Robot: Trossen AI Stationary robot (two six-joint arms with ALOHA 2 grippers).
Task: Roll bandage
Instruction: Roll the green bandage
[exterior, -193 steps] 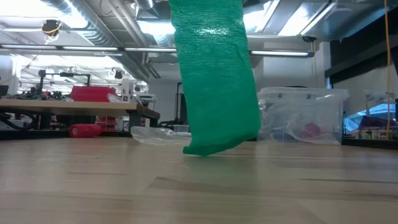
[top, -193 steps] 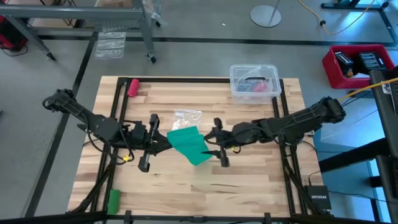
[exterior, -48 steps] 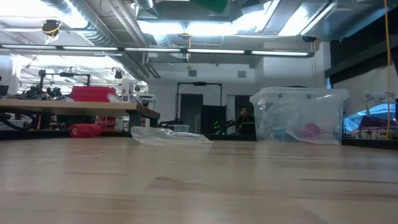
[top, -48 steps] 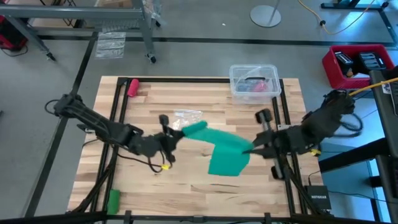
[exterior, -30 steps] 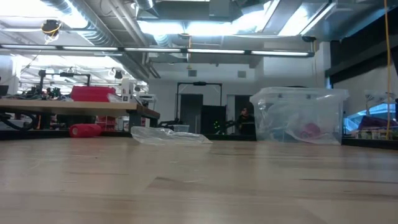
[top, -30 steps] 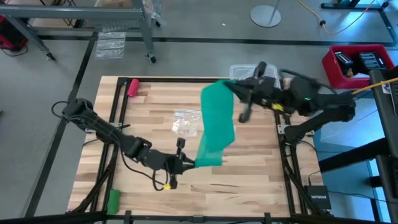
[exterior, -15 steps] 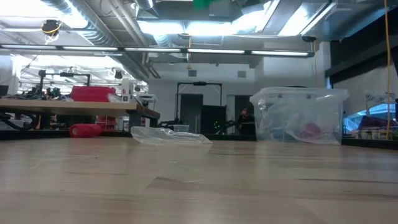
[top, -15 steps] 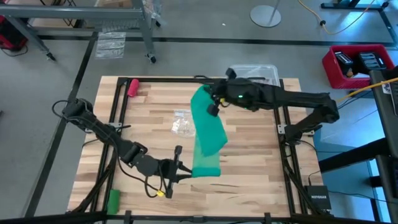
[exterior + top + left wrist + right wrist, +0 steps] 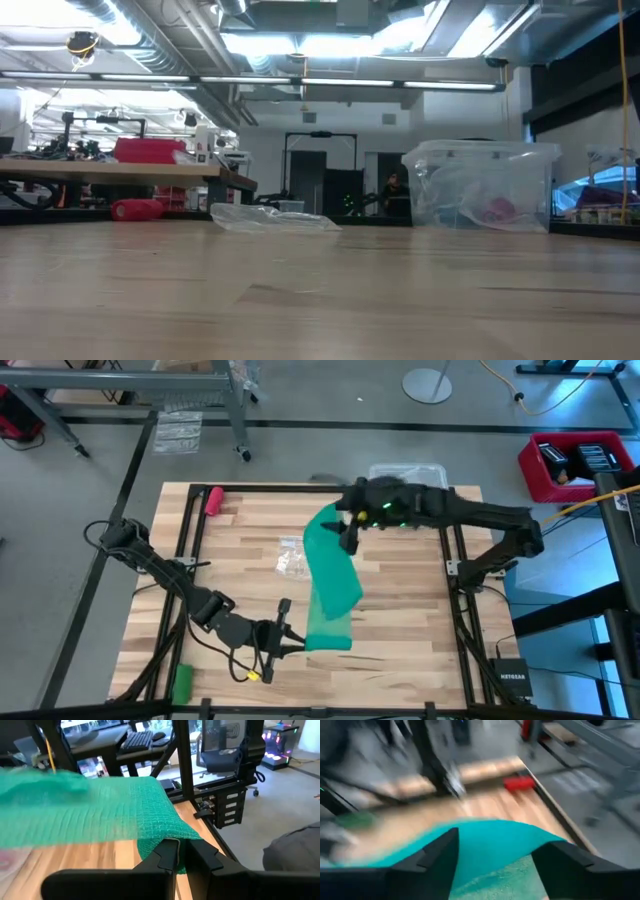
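The bandage (image 9: 330, 575) is a teal-green strip held in the air and running from the table's far side to its near side; it stays above what the low view shows. My left gripper (image 9: 297, 641) is shut on its near end (image 9: 328, 632). My right gripper (image 9: 346, 536) stands open at the far end (image 9: 325, 520). In the right wrist view the cloth (image 9: 495, 845) lies between the wide-apart fingers of my right gripper (image 9: 495, 865). My left gripper (image 9: 184, 852) pinches the bandage's near end (image 9: 167, 834) between its two fingers, coming about level from the table's left. The cloth bunches at the fingers, and I cannot tell how many layers they have. The strip is lifted clear and spreads away toward the other arm. My right gripper has the far end between its open fingers (image 9: 437, 855), but I cannot tell whether they touch it.
A clear plastic box (image 9: 408, 485) with a pink-red thing inside stands at the far right. A red roll (image 9: 214, 498) lies at the far left, a clear wrapper (image 9: 292, 560) near the middle, and a small green roll (image 9: 182, 682) at the near left edge.
My right gripper has swung from the table's middle toward the far side and up, carrying the bandage's far end with it. My left gripper has gone slightly toward the near edge with the near end. The strip stays clear of the table.
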